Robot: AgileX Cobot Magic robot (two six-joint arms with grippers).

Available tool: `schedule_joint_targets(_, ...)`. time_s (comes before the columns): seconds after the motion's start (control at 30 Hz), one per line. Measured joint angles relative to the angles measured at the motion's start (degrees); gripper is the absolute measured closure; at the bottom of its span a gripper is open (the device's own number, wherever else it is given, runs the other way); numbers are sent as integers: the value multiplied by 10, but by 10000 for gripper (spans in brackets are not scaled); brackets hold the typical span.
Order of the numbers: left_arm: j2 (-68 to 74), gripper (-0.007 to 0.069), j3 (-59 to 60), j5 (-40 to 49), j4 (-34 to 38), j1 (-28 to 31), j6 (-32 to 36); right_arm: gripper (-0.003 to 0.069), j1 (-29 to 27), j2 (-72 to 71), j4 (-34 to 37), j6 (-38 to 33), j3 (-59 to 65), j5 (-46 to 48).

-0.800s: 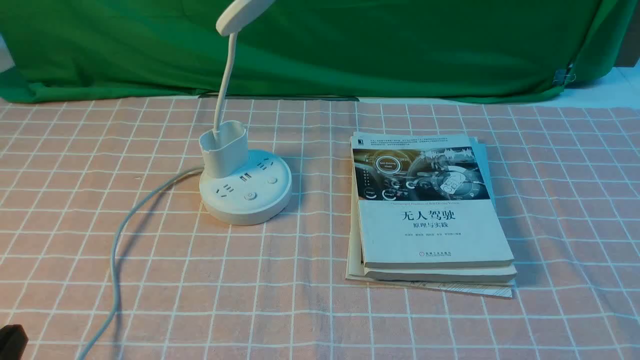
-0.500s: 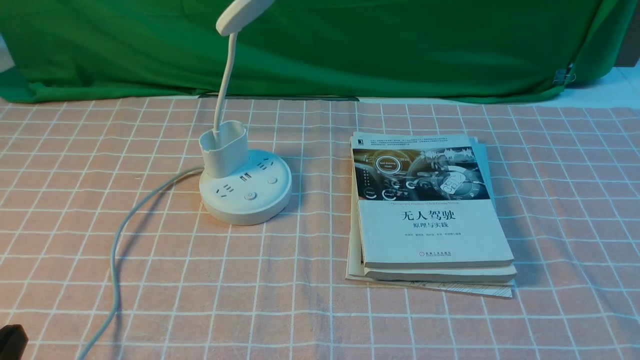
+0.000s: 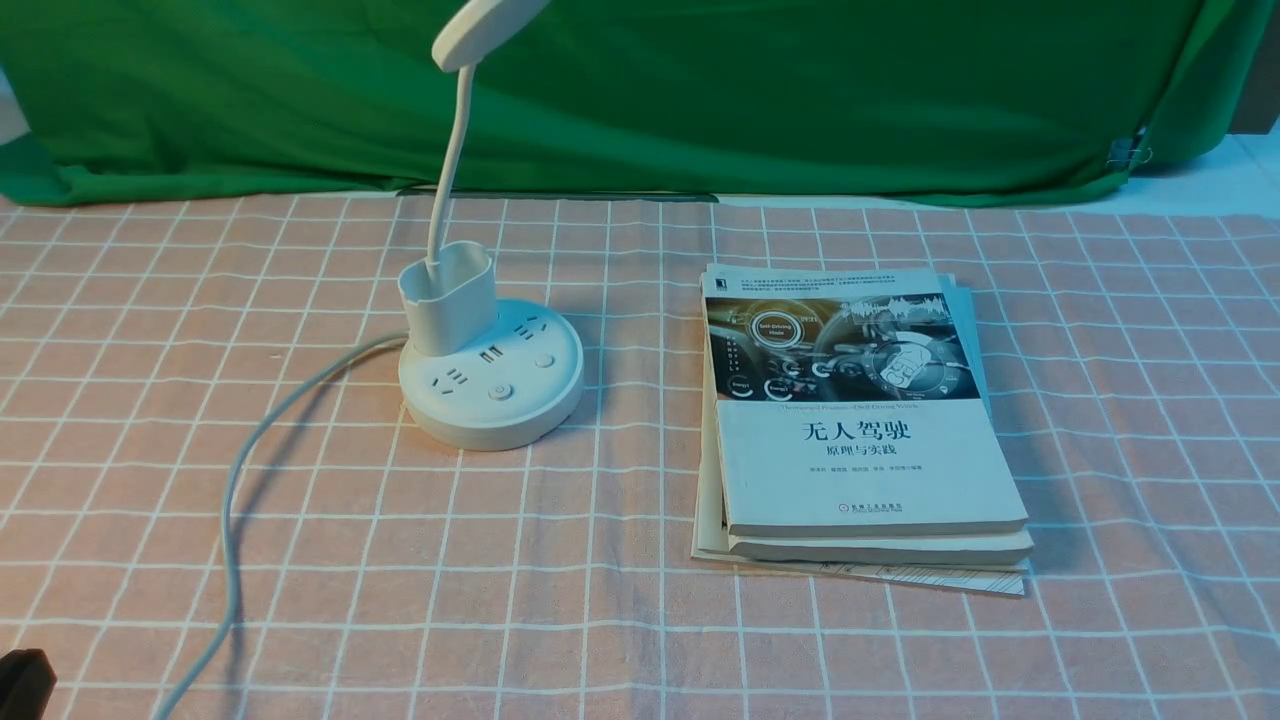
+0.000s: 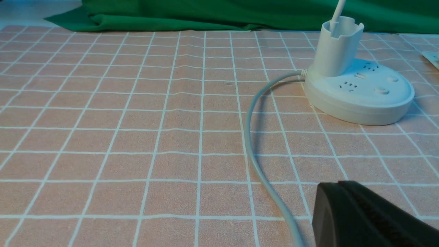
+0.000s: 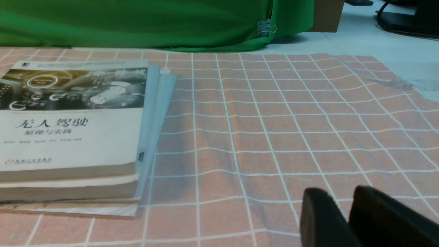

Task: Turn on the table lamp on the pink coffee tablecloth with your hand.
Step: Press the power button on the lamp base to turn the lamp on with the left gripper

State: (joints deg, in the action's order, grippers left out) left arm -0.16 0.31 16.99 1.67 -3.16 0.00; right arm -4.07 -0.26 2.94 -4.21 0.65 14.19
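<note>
Front view: the white table lamp (image 3: 492, 420) stands upright on the pink coffee tablecloth (image 3: 600, 520), on the robot's left side of the desk, with the book stack (image 3: 870, 470) well apart to its right. Its round base carries 2 buttons, and the nearer, the power button (image 3: 501, 392), bears what looks like a power mark; which of the 2 works the light is a guess. The lamp head (image 3: 485, 30) is cut off by the frame, and whether it is lit cannot be told. Only a dark tip of the left gripper (image 3: 25, 685) shows, near the grey-white cord (image 3: 232, 560) but well apart from the base.

Left wrist view: the left jaws are together, with no gap seen between the tips, and hold nothing. The cord runs to the left of them and the lamp base.

Right wrist view: the right gripper (image 5: 341, 188) has its jaws slightly parted, with nothing between the tips, over cloth beside the books.

I judge the step in hand to be the start of the left arm's approach. The next move calls for lifting clear of the cord, reaching forward and rightward, then pressing straight down with closed tips. An off-centre push could slide the base or miss the button.
</note>
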Motion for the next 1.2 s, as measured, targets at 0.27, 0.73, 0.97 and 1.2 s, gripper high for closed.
schedule_joint_targets(0.27,0,622,0,-5,-26,0,21,427,0,0,0,1,0,0)
schedule_joint_targets(0.73,0,622,0,-389,-76,0,34,422,0,0,0,0,0,0)
schedule_joint_targets(0.97,0,622,0,-518,-85,0,28,422,0,0,0,0,0,0)
schedule_joint_targets(1.2,-2,622,-77,-580,-100,0,-174,421,0,0,0,0,0,0)
